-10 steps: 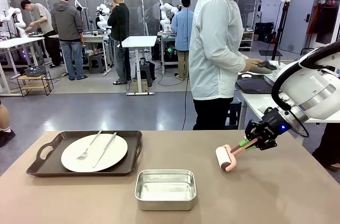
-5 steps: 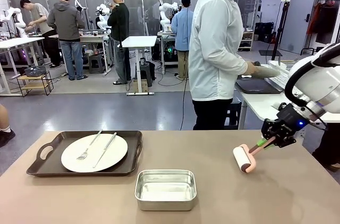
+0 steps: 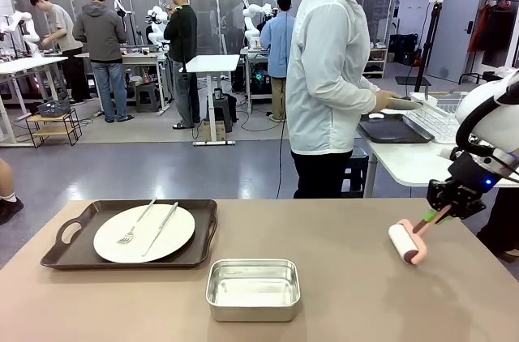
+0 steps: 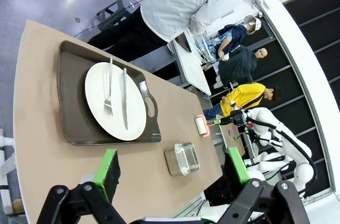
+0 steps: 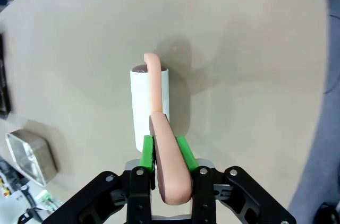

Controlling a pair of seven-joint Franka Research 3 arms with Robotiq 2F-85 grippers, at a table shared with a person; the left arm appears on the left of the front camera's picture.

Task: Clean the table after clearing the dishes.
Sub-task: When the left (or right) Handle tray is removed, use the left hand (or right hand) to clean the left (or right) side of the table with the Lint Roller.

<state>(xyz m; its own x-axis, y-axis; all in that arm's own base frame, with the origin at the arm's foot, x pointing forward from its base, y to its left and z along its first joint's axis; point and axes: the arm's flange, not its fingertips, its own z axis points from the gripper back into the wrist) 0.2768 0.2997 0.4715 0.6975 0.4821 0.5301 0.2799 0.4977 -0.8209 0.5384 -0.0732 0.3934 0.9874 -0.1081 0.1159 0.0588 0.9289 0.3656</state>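
**A:** What is the right gripper (image 3: 436,213) doing?

**B:** It is clamped on the pink handle (image 5: 169,173) of a lint roller (image 3: 408,241), with the green pads pressing the handle from both sides. The white roll sticks out past the fingertips, below and ahead of the wrist. It is held a little above the table (image 3: 340,220), close to the table's right edge.

**A:** And the left gripper (image 4: 171,163)?

**B:** Its jaws stand wide apart and grip nothing. It hangs high over the table, looking down along it.

**A:** Where are the dishes from there?

**B:** One white plate (image 3: 144,232) sits on a dark tray (image 3: 73,254), below and ahead of the left gripper. In the wrist view it lies nearer the finger at the picture's left. A fork (image 3: 135,224) and a knife (image 3: 160,228) lie side by side on the plate. From the right gripper the tray is well apart, across the table toward the robot's left.

**A:** Anything between the two?

**B:** A steel pan (image 3: 253,288), just beside the tray's near right corner and well apart from the roller.

**A:** And the person?

**B:** A person (image 3: 328,74) in a white jacket stands beyond the table's far edge, behind the right gripper and to its left. The person is turned toward a white side table, hands at it.
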